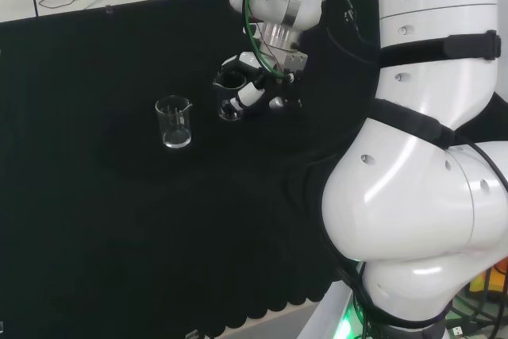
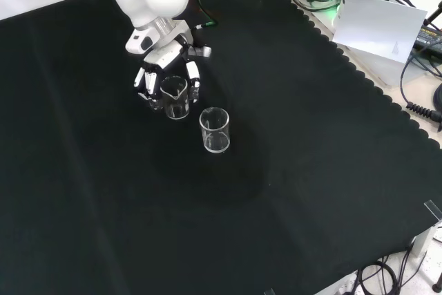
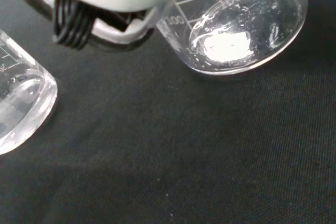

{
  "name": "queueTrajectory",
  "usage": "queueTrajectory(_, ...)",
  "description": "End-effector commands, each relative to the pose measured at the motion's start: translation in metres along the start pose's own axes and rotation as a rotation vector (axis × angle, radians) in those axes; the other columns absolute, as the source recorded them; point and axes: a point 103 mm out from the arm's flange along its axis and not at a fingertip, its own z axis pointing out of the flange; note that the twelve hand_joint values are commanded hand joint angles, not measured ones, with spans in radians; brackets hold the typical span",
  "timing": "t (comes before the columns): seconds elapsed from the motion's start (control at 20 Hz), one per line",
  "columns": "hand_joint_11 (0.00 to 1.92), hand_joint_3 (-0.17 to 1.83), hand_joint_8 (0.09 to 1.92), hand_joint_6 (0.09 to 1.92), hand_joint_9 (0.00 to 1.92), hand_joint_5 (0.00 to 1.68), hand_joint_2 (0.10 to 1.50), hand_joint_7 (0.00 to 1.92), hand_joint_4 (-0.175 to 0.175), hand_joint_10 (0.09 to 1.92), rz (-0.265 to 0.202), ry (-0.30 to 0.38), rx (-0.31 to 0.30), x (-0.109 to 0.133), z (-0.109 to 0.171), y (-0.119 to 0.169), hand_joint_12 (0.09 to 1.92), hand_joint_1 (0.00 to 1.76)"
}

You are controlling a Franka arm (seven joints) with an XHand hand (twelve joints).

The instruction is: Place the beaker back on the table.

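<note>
Now I see the hand [image 2: 168,72] with its fingers [image 2: 195,79] curled around a clear glass beaker [image 2: 175,97], which it holds upright low over the black cloth [image 2: 290,170]; I cannot tell if the base touches the cloth. From the wrist view the base of the held beaker looks empty. A second beaker [image 2: 215,130] stands free on the cloth, near the held one, to its left in the head view
</note>
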Motion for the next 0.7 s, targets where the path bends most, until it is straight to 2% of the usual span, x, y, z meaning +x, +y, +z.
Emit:
queueTrajectory(0.05,0.29,0.54,0.09,0.75,0.9,0.56,0.58,0.88,-0.027,0.09,0.003,-0.022,0.02,0.003,-0.006,0.0,1.32,0.95)
queueTrajectory(0.25,0.23,0.53,0.09,0.68,0.85,0.46,0.57,0.81,-0.032,0.09,0.008,-0.047,0.046,0.008,-0.011,0.0,1.34,0.93)
queueTrajectory(0.35,0.15,0.52,0.09,0.59,0.77,0.39,0.58,0.72,-0.034,0.09,0.009,-0.049,0.045,0.011,-0.016,-0.002,1.37,0.92)
queueTrajectory(0.55,0.04,0.49,0.09,0.4,0.66,0.36,0.58,0.59,-0.037,0.09,0.011,-0.062,0.026,0.019,-0.032,-0.007,1.4,0.88)
queueTrajectory(0.7,0.02,0.47,0.09,0.35,0.64,0.36,0.59,0.57,-0.038,0.09,0.016,-0.067,-0.002,0.027,-0.05,-0.014,1.4,0.87)
